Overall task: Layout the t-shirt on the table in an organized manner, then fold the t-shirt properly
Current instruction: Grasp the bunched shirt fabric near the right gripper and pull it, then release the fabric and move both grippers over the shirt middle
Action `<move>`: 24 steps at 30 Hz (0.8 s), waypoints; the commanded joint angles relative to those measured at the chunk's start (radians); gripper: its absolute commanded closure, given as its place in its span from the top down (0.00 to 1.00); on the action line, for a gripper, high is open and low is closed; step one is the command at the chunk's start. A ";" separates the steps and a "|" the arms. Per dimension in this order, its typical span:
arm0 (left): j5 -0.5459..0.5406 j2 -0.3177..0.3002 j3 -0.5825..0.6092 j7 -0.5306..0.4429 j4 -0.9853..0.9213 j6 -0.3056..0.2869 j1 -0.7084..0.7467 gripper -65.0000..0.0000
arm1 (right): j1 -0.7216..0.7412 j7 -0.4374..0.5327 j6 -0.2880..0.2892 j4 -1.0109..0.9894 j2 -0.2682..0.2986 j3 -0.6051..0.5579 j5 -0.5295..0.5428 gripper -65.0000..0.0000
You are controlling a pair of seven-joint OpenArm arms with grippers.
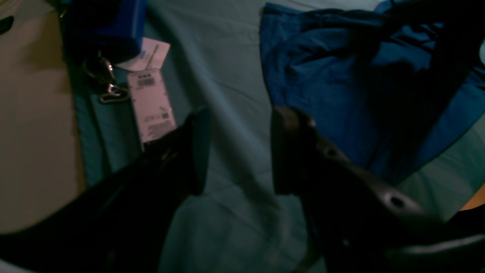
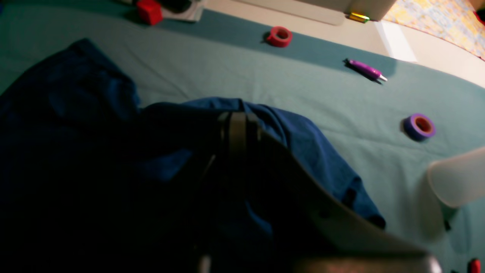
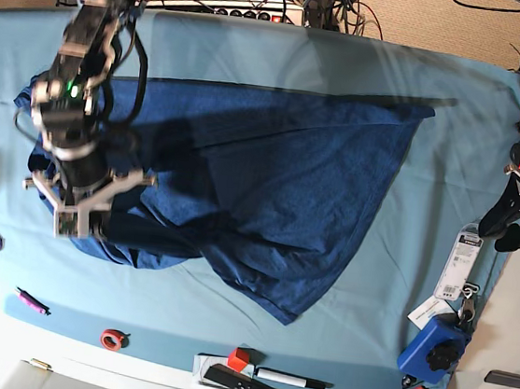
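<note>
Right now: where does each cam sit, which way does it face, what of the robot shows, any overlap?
Left wrist: on the left arm, looking down past the open left gripper at the table, white tags and the t-shirt edge.
Right wrist: on the right arm, looking along the shut right gripper above the shirt; tape rolls and purple pen beyond.
Base: overhead, facing down on the whole table; the right arm shows on its left.
Shared: shirt in all; tapes and pen in right wrist and base.
</note>
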 commanded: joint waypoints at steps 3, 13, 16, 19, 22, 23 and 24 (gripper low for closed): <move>-0.023 -0.023 -0.006 -0.026 0.013 -0.001 -0.012 0.41 | -0.035 0.020 0.000 0.101 0.010 0.003 0.007 0.00; -0.021 -0.023 -0.007 -0.026 0.013 -0.001 -0.012 0.41 | -0.219 -0.099 0.000 0.198 0.010 0.003 0.010 0.00; -0.007 -0.023 -0.007 -0.025 0.013 -0.001 -0.012 0.41 | -0.268 -0.122 0.000 0.198 0.010 0.003 0.008 0.00; 0.005 -0.023 0.000 -0.022 0.013 -0.001 -0.011 0.41 | -0.303 -0.125 0.000 0.198 0.010 0.003 0.005 0.00; 0.005 -0.022 0.061 -0.023 0.011 -0.001 -0.011 0.41 | -0.307 -0.114 0.000 0.198 0.010 0.003 0.005 0.14; 0.018 -0.022 0.100 -0.023 0.011 -0.001 -0.012 0.41 | -0.307 -0.090 0.000 0.198 0.010 0.003 0.005 0.28; 0.040 -0.022 0.150 -0.028 0.011 -0.001 -0.013 0.41 | -0.307 -0.058 0.000 0.198 0.010 0.003 0.005 0.40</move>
